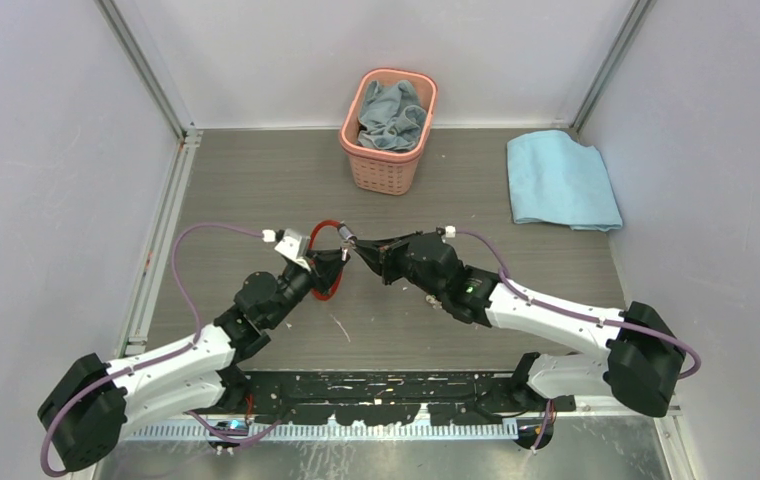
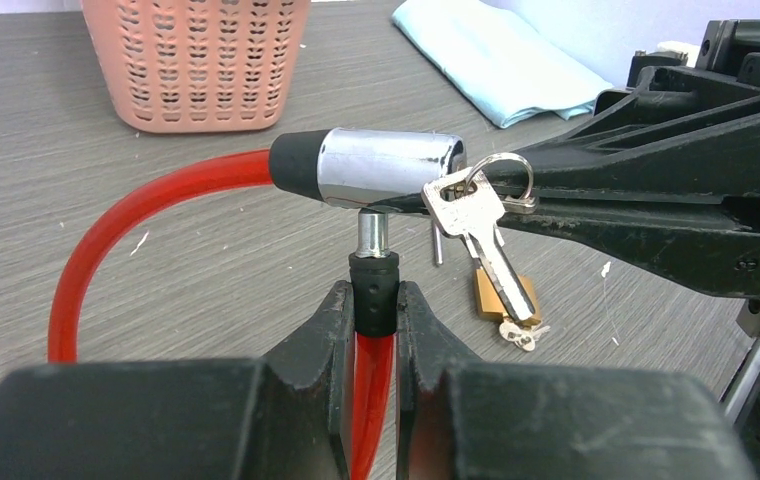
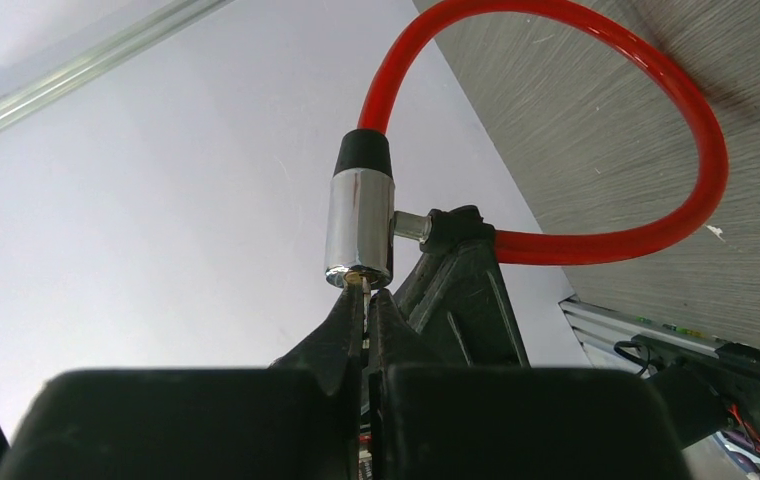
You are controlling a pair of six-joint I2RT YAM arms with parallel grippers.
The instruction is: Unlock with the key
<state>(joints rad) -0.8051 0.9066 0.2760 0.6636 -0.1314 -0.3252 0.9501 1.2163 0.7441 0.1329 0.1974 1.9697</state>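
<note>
A red cable lock (image 1: 324, 262) is held above the table's middle. Its chrome cylinder (image 2: 386, 167) shows in the left wrist view and in the right wrist view (image 3: 359, 225). My left gripper (image 2: 374, 300) is shut on the cable's black end collar (image 2: 374, 290), whose metal pin sits partly out of the cylinder. My right gripper (image 3: 366, 290) is shut on a key (image 2: 436, 200) that is pushed into the cylinder's end face. A spare silver key (image 2: 481, 235) hangs from the key ring (image 2: 504, 178). The right gripper also shows in the top view (image 1: 364, 250).
A pink basket (image 1: 388, 130) holding a grey-blue cloth stands at the back centre. A folded light-blue towel (image 1: 560, 180) lies at the back right. A small brass padlock (image 2: 504, 297) with small keys lies on the table below the hanging key.
</note>
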